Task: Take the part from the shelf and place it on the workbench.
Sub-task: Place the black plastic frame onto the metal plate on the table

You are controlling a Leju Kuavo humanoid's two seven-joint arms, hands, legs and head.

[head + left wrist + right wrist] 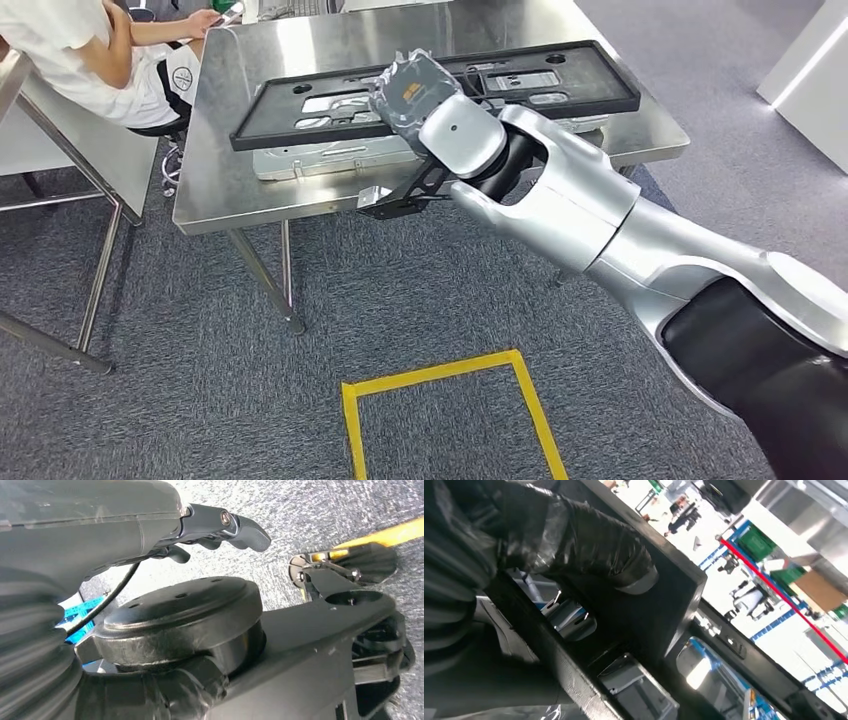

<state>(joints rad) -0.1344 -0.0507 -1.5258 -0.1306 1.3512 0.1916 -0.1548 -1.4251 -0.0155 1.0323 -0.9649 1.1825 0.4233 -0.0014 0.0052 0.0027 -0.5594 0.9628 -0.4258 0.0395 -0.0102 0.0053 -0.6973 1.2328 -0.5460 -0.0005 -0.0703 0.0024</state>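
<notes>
Right hand point(412, 92) grips the long black part point(300, 112) lying across the workbench point(215, 180), so lower it flat, well inside the workbench's near edge, before releasing; left hand point(220, 527) hangs with fingers curled, empty.

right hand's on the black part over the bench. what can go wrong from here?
1. The black part overlaps a grey panel on the steel workbench, so it may rock or slide on release.
2. The right hand grips it mid-length; the long ends could tip.
3. A seated person is at the bench's far corner, close to the part's end.
</notes>
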